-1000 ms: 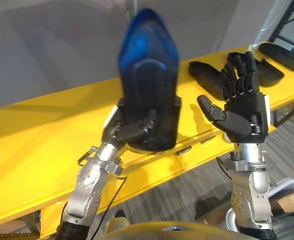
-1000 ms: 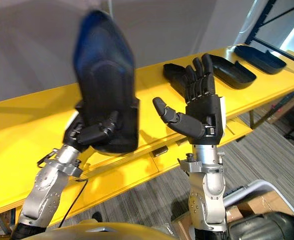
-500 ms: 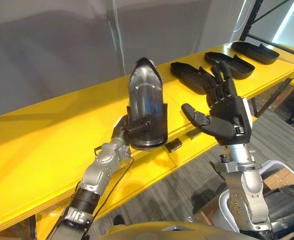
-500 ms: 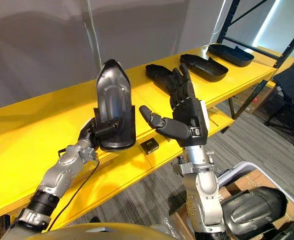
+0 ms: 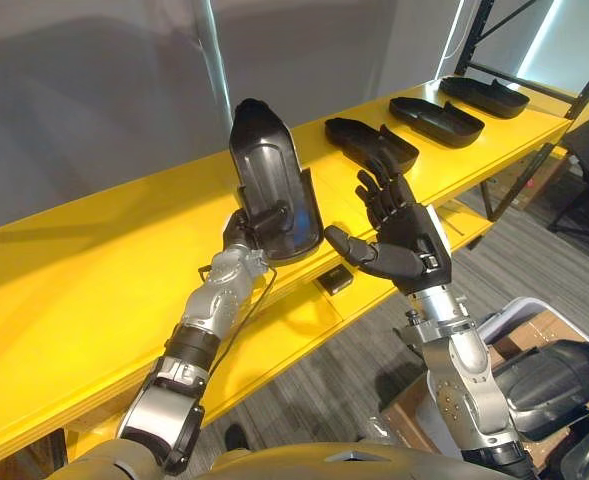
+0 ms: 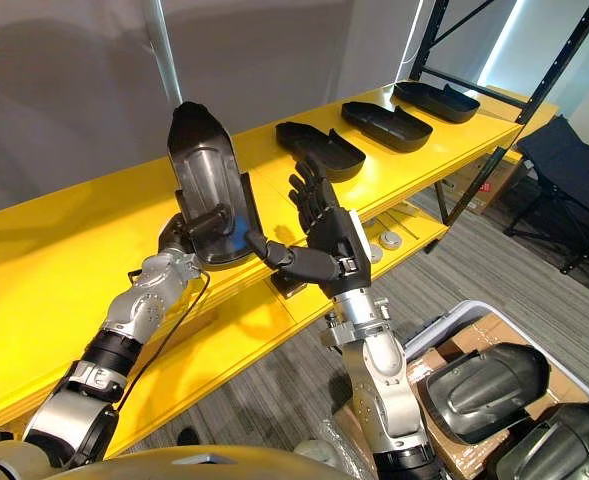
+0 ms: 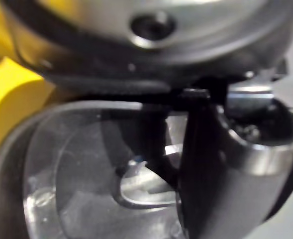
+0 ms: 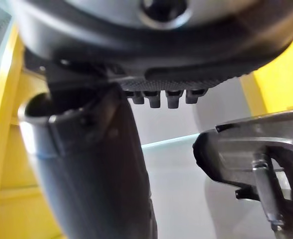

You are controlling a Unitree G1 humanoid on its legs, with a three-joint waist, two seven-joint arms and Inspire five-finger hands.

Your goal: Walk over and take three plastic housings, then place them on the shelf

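My left hand (image 5: pixel 240 236) is shut on the lower end of a dark plastic housing (image 5: pixel 268 172). The housing stands upright over the yellow shelf (image 5: pixel 74 290), hollow side towards me. In the left wrist view my thumb (image 7: pixel 202 164) lies across the housing's glossy inside (image 7: pixel 81 169). My right hand (image 5: pixel 402 238) is open, fingers spread, just right of the housing and apart from it. Its thumb (image 8: pixel 101 164) points at the housing's edge (image 8: pixel 255 149). Three more housings lie along the shelf to the right: a near one (image 5: pixel 370 142), a middle one (image 5: pixel 437 120) and a far one (image 5: pixel 486 95).
A box on the floor at lower right holds more housings (image 6: pixel 484 378). A small black block (image 5: pixel 334 282) and a round part (image 6: pixel 390 240) lie on the lower yellow shelf. A black rack frame (image 5: pixel 496 30) stands at the shelf's far end, and a dark chair (image 6: pixel 566 165) beyond it.
The camera has shifted. My left arm has stretched out, carrying the housing away from me and over the shelf. My right hand has come closer to the housing, still open.
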